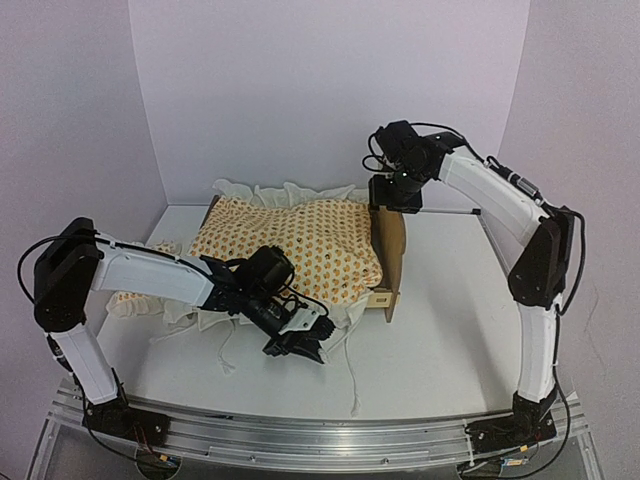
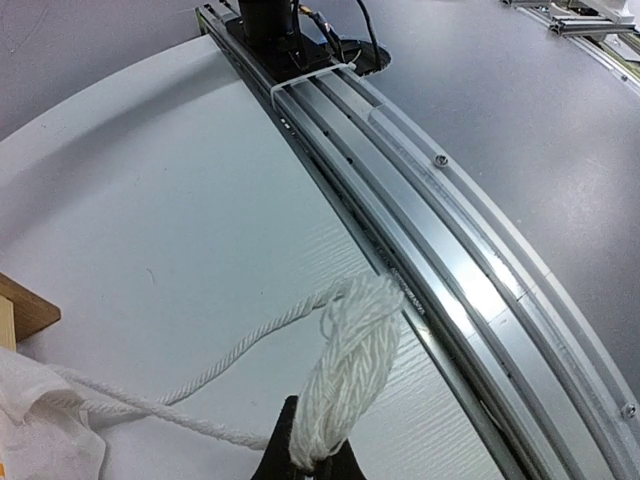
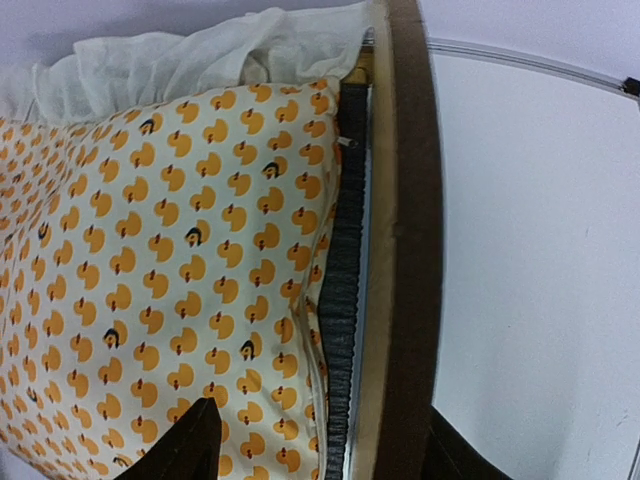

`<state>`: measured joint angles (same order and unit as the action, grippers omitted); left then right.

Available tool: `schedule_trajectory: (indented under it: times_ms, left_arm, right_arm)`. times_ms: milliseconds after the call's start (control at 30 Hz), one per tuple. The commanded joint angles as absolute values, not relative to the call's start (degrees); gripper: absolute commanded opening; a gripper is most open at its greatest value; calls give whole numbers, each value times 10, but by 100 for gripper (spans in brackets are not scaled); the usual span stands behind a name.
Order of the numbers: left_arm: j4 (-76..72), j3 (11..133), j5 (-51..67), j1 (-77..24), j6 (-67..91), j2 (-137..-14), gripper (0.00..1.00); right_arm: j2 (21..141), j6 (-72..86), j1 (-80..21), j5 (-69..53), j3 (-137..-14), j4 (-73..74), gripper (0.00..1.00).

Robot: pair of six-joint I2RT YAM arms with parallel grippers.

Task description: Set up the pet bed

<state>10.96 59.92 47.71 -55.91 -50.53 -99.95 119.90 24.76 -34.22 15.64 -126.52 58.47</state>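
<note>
The left gripper [image 2: 310,457] is squeezing shut on a bunch of white cord [image 2: 345,360], right beside the near rail [image 2: 450,270]. The cord is running back from the fingers to the ruffled bedding [image 1: 290,245], which is lying on the pet bed [image 1: 392,262] just beyond this hand.

I think the hand is tugging the bedding straight. It should be pulling slowly and low along the table [image 1: 440,330], so the cloth is sliding flat and the light frame is not tipping or skidding. Farther off, the right gripper [image 3: 320,415] is hanging open over the wooden headboard [image 3: 400,250], with one finger on each side. Closing there would help hold the bed steady during the pull.

Some things are hard to see. The left arm [image 1: 150,272] is covering the near edge of the bed, but the spot where the cord is joining the cloth is showing. More duck-print cloth is peeking out behind that arm, and I cannot tell if it is the pillow. The dark grey base [image 3: 345,300] is showing only as a thin strip below the right gripper.
</note>
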Motion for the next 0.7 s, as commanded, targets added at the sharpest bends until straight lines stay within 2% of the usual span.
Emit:
schedule_trajectory:
  times_ms: [0, 200, 333, 400, 567, 667]
  left_arm:
    - [115, 588, 465, -547, -586, -1026, 0]
    - [118, 587, 448, -548, -625, -1065, 0]
    - [105, 582, 404, -547, -646, -1079, 1]
    - [102, 576, 395, -547, -667, -1080, 9]
    - [114, 577, 391, -547, -676, -1080, 42]
    - [132, 573, 382, -546, -700, -1072, 47]
  right_arm:
    - [1099, 198, -343, 87, -1248, 565, 66]
    - [962, 185, -351, 41, -1141, 547, 68]
    - [882, 260, -408, 68, -989, 545, 59]
    - [855, 308, -445, 80, -914, 544, 57]
    - [817, 436, -539, 104, -730, 496, 54]
    - [843, 461, -585, 103, -692, 462, 54]
